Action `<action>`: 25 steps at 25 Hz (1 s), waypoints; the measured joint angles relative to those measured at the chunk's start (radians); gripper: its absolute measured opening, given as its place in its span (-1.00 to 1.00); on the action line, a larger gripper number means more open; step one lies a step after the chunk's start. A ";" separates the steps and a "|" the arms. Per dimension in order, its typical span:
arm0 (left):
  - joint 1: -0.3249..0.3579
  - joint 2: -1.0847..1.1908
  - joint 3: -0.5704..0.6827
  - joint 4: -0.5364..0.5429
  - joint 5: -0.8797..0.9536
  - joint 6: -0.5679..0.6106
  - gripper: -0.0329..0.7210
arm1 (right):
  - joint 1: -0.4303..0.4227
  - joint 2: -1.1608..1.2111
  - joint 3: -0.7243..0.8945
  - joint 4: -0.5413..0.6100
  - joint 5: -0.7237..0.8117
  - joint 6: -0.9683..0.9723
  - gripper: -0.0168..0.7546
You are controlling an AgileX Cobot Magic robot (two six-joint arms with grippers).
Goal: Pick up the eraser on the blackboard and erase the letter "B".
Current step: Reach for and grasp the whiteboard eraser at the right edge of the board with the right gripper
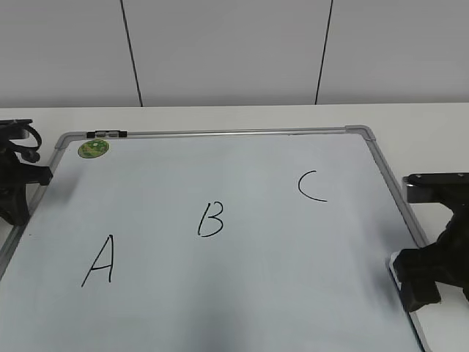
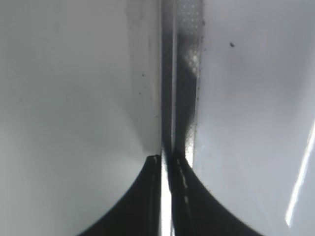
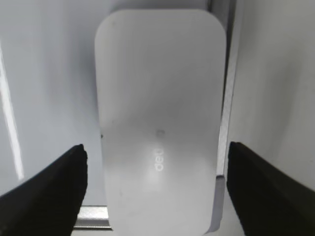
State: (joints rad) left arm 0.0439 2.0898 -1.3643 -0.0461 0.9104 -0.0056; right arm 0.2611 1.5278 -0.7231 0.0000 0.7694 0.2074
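Observation:
The blackboard (image 1: pixel 242 293) is a white board with a silver frame lying flat on the table. The black letter "B" (image 1: pixel 211 218) is in its middle, between "A" (image 1: pixel 100 262) and "C" (image 1: pixel 311 185). The white eraser (image 3: pixel 160 123) lies at the board's right edge; only a sliver of it (image 1: pixel 395 265) shows in the exterior view under the right arm. My right gripper (image 3: pixel 156 169) is open, its fingers on either side of the eraser without touching it. My left gripper (image 2: pixel 166 160) is shut on the edge of the board's left frame.
A round green sticker (image 1: pixel 94 148) sits at the board's top-left corner. The board's frame rail (image 3: pixel 227 128) runs right beside the eraser. The left arm (image 1: pixel 16 176) rests at the board's left edge. A white wall stands behind the table.

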 joint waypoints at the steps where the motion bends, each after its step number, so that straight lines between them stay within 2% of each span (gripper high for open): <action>1: 0.000 0.000 0.000 0.000 0.000 0.000 -0.86 | 0.000 0.000 -0.006 -0.019 -0.005 0.011 0.76; 15: 0.000 0.000 0.000 0.002 0.000 0.000 -0.86 | 0.000 0.101 -0.026 -0.046 -0.062 0.036 0.73; 18: 0.000 0.000 0.000 0.002 0.000 0.000 -0.86 | 0.000 0.112 -0.030 -0.046 -0.064 0.036 0.64; 22: 0.000 0.000 0.000 0.002 0.000 0.000 -0.86 | 0.000 0.117 -0.030 -0.048 -0.064 0.036 0.42; 25: 0.000 0.000 0.000 0.002 0.000 0.000 -0.86 | 0.000 0.117 -0.030 -0.049 -0.064 0.036 0.39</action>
State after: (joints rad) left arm 0.0439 2.0898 -1.3643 -0.0441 0.9104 -0.0056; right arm 0.2611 1.6452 -0.7528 -0.0493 0.7056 0.2435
